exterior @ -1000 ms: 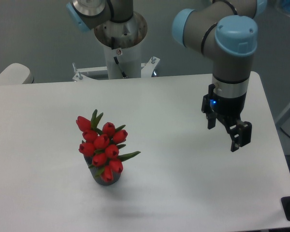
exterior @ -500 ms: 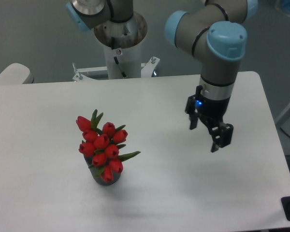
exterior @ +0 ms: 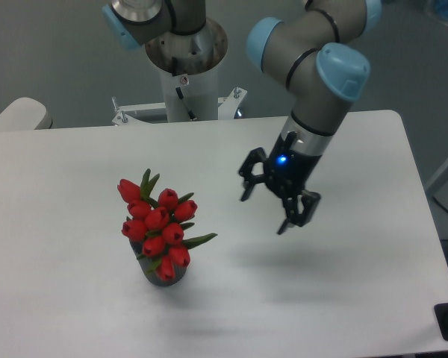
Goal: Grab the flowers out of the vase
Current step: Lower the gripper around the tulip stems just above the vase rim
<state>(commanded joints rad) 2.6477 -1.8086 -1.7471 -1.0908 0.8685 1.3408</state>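
The flowers, a tight bunch of red tulip buds with narrow green leaves, stand in the vase, a small dark grey cylinder left of the table's centre; the blooms hide most of it. My gripper hangs above the table to the right of the bunch, tilted toward it, well apart from the flowers. Its black fingers are spread open with nothing between them.
The white table carries only the vase. The arm's base column rises behind the far edge. A pale rounded object sits off the table's back left corner.
The gripper has travelled left across the table toward the flowers and has tilted from pointing down to angling leftward. The flowers and vase have not moved.
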